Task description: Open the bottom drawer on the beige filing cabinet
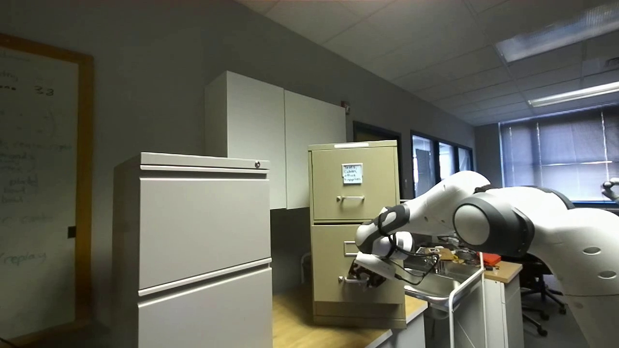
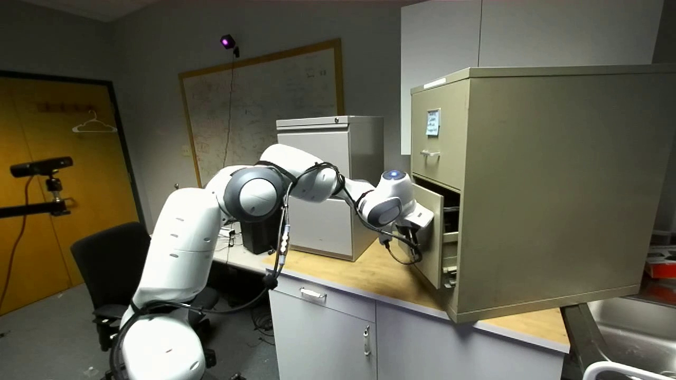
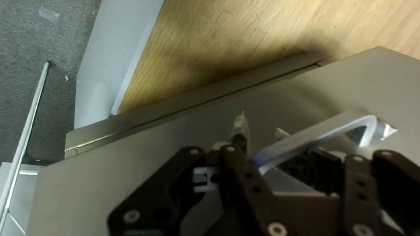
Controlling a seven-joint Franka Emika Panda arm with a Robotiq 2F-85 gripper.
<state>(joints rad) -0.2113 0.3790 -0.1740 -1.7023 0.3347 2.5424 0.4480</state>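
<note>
Gripper [image 3: 261,129], jaws close together, holds the silver handle [image 3: 305,140] of the bottom drawer [image 2: 433,253], partly out.
Beige-fronted, it sits below the top drawer [image 1: 326,193] in the beige filing cabinet [image 2: 554,195]; its dark inside is hard to make out. The robot arm [image 1: 435,203] covers part of the label holder [image 1: 349,248], and the fingertips [image 3: 241,127] blur. A light-grey cabinet [image 2: 322,227] stands apart on the wooden counter [image 2: 364,272].

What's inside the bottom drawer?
In an exterior view, the bottom drawer shows darkness and beige parts too unclear to name. Its front and the beige filing cabinet hide the rest.
</note>
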